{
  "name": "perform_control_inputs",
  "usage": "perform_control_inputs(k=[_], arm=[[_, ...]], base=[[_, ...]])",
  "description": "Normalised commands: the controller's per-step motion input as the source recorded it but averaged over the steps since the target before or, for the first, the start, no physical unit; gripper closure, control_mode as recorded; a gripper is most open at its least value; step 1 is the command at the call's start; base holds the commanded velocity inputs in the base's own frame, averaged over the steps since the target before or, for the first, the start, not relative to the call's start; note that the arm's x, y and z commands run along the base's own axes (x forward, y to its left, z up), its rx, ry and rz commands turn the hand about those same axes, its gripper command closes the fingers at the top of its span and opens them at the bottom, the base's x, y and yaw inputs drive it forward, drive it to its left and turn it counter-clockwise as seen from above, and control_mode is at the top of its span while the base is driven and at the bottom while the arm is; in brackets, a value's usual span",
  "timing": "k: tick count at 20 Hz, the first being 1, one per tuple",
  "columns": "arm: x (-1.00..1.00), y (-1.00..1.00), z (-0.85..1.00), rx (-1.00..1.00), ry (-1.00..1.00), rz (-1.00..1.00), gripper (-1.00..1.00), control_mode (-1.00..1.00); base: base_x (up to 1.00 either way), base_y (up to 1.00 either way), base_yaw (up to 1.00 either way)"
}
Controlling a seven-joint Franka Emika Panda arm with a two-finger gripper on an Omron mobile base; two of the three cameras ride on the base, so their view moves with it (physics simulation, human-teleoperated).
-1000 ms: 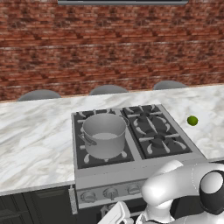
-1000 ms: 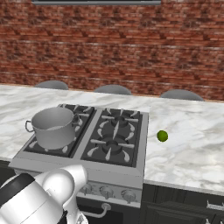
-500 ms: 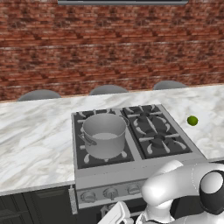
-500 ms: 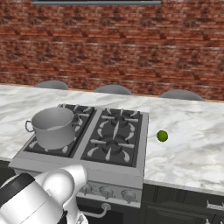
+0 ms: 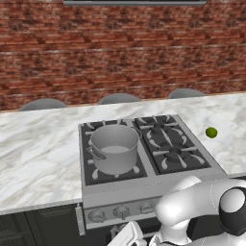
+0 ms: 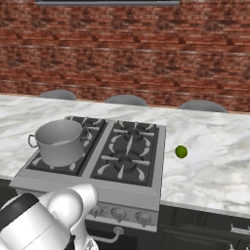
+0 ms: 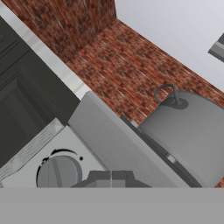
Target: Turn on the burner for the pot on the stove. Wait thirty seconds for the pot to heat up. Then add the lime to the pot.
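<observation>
The grey metal pot (image 5: 114, 146) (image 6: 59, 141) stands on the front left burner of the steel stove (image 5: 175, 146) (image 6: 129, 146). On the marble counter to the right of the stove lies the small green lime (image 5: 211, 132) (image 6: 181, 152). My gripper (image 7: 111, 177) is low in front of the stove's front panel, and its dark fingertips look pressed together with nothing between them. A round knob (image 7: 59, 173) sits just to their left in the hand view, apart from them. The pot (image 7: 192, 131) looms above the panel there. No flame shows under the pot.
A row of round knobs (image 5: 121, 211) (image 6: 118, 213) runs along the stove front. Dark cabinets (image 6: 205, 229) sit below the marble counter (image 5: 33, 153). Three grey stool tops (image 5: 117, 98) line the far side before a brick wall.
</observation>
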Motion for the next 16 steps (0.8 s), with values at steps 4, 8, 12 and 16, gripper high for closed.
perform_control_inputs(k=[4,8,12,16], arm=[[0.00,0.00,0.00,0.00,0.00,0.00,1.00,-1.00],[0.00,0.00,0.00,0.00,0.00,0.00,1.00,-1.00],[0.00,0.00,0.00,0.00,0.00,0.00,1.00,-1.00],[0.00,0.00,0.00,0.00,0.00,0.00,1.00,-1.00]], base=[[0.00,0.00,0.00],[0.00,0.00,0.00],[0.00,0.00,0.00],[0.00,0.00,0.00]])
